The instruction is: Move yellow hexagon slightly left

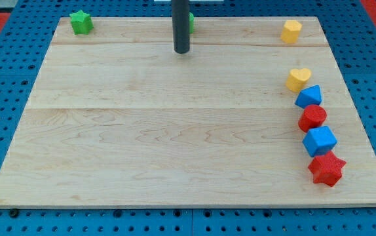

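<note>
Camera view: the yellow hexagon is shown near the top right corner of the wooden board, untouched, so the leftward nudge is judged not yet begun. The rod is seen well to the hexagon's left, its tip resting on bare wood with nothing against it; no jaws are present, so no opening or closing can be reported. A green block is partly hidden behind the rod, and a green star lies farther left of the hexagon. Below the hexagon, a column is formed by a yellow heart, a blue block, a red block, a second blue block and a red star. The approach to the hexagon's right side is judged to remain.
</note>
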Motion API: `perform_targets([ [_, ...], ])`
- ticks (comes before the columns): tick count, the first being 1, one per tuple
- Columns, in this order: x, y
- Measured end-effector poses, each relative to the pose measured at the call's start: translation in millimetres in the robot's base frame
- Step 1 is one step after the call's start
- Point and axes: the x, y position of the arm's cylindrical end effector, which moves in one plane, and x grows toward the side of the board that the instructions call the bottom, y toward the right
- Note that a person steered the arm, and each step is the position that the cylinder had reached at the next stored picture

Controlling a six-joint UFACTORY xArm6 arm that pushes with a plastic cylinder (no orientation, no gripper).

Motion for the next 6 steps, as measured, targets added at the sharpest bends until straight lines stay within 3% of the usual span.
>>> perform_targets([
  [3, 1.8, 217.5],
  [4, -12.4, 248.5],
  [6, -60.3, 253.0],
])
